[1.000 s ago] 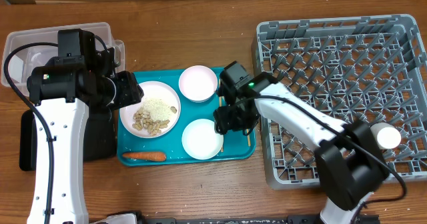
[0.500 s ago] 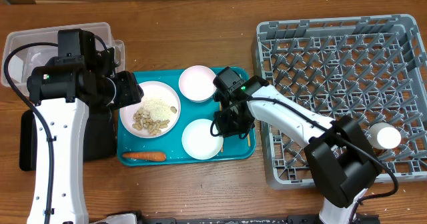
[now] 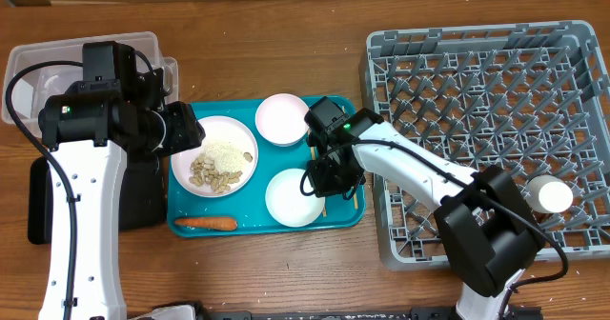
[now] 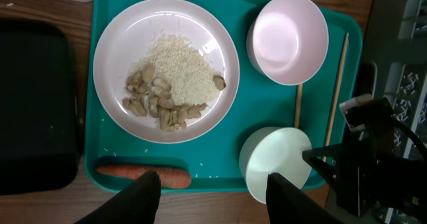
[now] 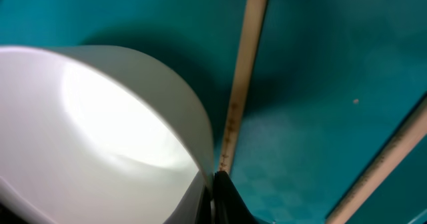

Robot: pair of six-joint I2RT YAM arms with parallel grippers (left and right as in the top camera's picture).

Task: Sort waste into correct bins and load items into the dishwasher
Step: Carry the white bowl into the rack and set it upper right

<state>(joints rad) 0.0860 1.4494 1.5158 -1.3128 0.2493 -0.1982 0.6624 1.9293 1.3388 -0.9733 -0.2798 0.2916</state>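
Seemingly, right tool [image 5: 219, 184] pinches bowl rim beside chopstick.

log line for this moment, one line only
right tool: shut at near bowl rim beside chopstick, held item bowl | left tool: open, at left edge of teal tray | plate: rice, nuts

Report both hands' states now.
Left hand: open, holding nothing.
Right hand: shut at the end of a chopstick beside a bowl; it grips the bowl's rim.

Left arm [image 3: 81, 191] jaws apart, right arm [image 3: 412, 165] jaws closed
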